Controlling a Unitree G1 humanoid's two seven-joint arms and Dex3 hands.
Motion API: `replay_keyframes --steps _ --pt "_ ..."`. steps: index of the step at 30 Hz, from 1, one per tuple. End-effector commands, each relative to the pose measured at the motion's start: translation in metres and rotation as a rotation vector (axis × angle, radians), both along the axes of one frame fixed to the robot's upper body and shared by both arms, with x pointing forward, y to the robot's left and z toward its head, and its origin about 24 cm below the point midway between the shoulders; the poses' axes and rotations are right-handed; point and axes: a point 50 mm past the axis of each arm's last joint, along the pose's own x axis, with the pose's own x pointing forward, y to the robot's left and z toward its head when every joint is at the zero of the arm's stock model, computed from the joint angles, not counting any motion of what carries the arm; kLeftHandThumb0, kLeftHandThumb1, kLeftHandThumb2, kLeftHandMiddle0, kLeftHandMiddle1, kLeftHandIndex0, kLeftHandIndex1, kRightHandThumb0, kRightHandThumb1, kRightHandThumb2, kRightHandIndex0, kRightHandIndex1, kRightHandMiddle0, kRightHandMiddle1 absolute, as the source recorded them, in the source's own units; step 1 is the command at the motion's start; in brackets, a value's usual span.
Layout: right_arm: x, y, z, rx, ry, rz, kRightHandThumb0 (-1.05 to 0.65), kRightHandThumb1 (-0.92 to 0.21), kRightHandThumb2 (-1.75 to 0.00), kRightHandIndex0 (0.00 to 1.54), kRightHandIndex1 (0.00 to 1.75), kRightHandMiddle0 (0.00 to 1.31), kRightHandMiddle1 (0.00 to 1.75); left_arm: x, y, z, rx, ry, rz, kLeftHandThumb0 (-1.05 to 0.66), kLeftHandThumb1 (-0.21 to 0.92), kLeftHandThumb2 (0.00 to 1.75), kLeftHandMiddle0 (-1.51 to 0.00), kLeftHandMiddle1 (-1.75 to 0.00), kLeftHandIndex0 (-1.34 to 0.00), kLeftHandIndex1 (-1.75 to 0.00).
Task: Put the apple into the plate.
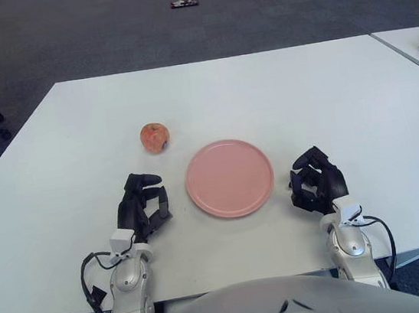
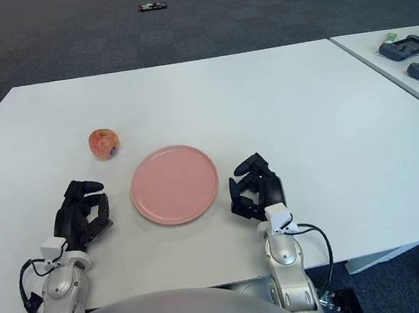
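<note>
Left eye view shows our two hands closest to us, low on the white table (image 1: pixel 278 93). Our left hand (image 1: pixel 142 205) is at about 8 o'clock from the plate, and its black fingers (image 1: pixel 142 182) are curled in and hold nothing. Our right hand (image 1: pixel 318 181) is at about 4 o'clock from the plate, near its rim but not touching it. Its fingers (image 1: pixel 306 163) are curled in too, and they hold nothing.

Between our hands and a bit farther out lies the pink plate (image 1: pixel 229 178). It is round and flat, and we see nothing on it.

Farther out again is the apple (image 1: pixel 154 137). It sits on the table at about 10 o'clock from the plate, near the rim but apart from it. It is at about 12 o'clock from our left hand, with bare table between them. The apple is red and yellow.

Far off at 2 o'clock, on a second table (image 2: pixel 407 72), we see some dark gadgets (image 2: pixel 405 46). Way out at 12 o'clock, a small dark thing (image 1: pixel 184 4) lies on the grey floor (image 1: pixel 100 32).
</note>
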Motion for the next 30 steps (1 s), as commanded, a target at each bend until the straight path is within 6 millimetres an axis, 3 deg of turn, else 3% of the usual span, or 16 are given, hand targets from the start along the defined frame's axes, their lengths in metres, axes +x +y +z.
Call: replay_keyframes --steps 1,8,13,17,20,22,25,28,30 --pt "0.003 0.000 0.001 -0.004 -0.010 0.000 -0.43 -0.48 -1.12 0.74 1.53 0.48 1.75 0.026 0.002 0.032 0.102 -0.129 0.024 -0.41 0.57 1.01 -0.99 -1.75 -0.42 -1.75" --pt "0.003 -0.001 0.001 -0.005 -0.012 0.000 -0.43 -0.47 -1.13 0.75 1.53 0.49 1.75 0.035 0.006 0.046 0.282 -0.212 0.032 -0.40 0.62 0.94 -0.92 -1.75 -0.38 -1.75" --pt "0.003 0.000 0.000 -0.002 -0.010 -0.004 -0.43 -0.48 -1.12 0.74 1.52 0.48 1.75 0.046 0.014 0.061 0.481 -0.242 0.002 -0.37 0.75 0.77 -0.66 -1.70 -0.30 -1.75" --pt "0.002 0.000 0.000 -0.004 -0.007 -0.008 -0.43 -0.49 -1.11 0.73 1.51 0.48 1.75 0.053 0.021 0.067 0.607 -0.236 -0.017 -0.36 0.87 0.59 -0.42 -1.46 -0.22 -1.75" --pt "0.002 0.000 0.000 -0.006 -0.005 -0.010 -0.42 -0.50 -1.10 0.73 1.51 0.47 1.75 0.060 0.026 0.071 0.698 -0.223 -0.018 -0.57 0.67 0.84 -0.17 -1.31 -0.07 -1.48" --pt "0.002 0.001 0.000 -0.006 -0.004 -0.010 -0.42 -0.50 -1.10 0.73 1.51 0.47 1.75 0.063 0.028 0.073 0.733 -0.215 -0.016 -0.65 0.60 0.89 -0.09 -1.22 -0.04 -1.34" --pt "0.002 0.001 0.000 -0.007 -0.004 -0.010 -0.42 -0.50 -1.09 0.74 1.52 0.47 1.75 0.074 0.031 0.076 0.770 -0.208 -0.009 -0.71 0.54 0.91 -0.03 -1.09 -0.01 -1.15" --pt "0.001 0.001 -0.001 -0.007 -0.004 -0.010 -0.42 -0.50 -1.10 0.74 1.53 0.47 1.75 0.081 0.033 0.076 0.798 -0.201 -0.007 -0.78 0.51 0.87 -0.01 -0.85 0.00 -0.91" --pt "0.001 0.001 -0.001 -0.007 -0.002 -0.012 -0.42 -0.50 -1.10 0.74 1.53 0.47 1.75 0.085 0.030 0.079 0.817 -0.215 -0.018 -0.87 0.53 0.81 0.00 -0.54 0.00 -0.47"
